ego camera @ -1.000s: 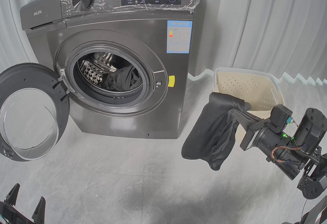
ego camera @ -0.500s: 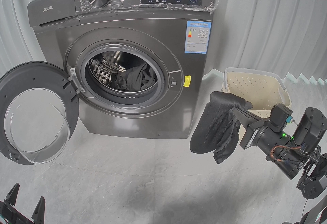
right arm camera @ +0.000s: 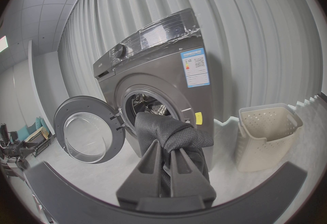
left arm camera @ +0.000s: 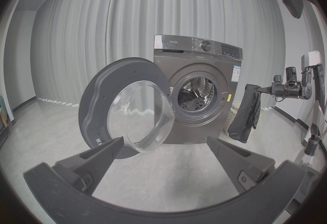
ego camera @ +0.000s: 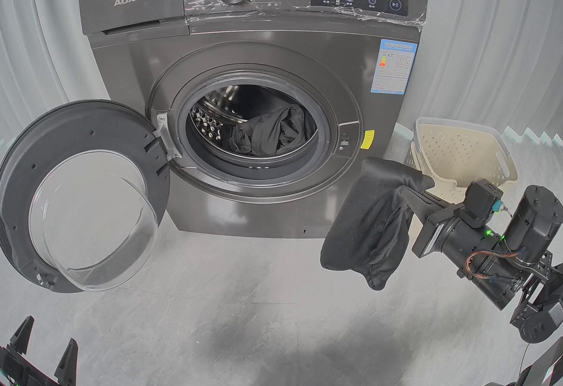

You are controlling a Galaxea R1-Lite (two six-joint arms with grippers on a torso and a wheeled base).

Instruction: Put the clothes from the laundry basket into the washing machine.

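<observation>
The pale grey tiled floor [ego camera: 234,299] lies open in front of the tall grey metal front-loading washing machine [ego camera: 258,29] at the far side. Its round glass-windowed door [ego camera: 82,129] is swung wide to the left, leaving the drum mouth clear, with dark clothes [ego camera: 270,132] heaped inside. Right of the machine stands the cream perforated plastic laundry basket [ego camera: 463,152]. The black cloth garment [ego camera: 369,223] hangs between basket and machine, clenched in the right pincer [ego camera: 410,194]. The left pincer [left arm camera: 164,139], near left, is spread and released.
</observation>
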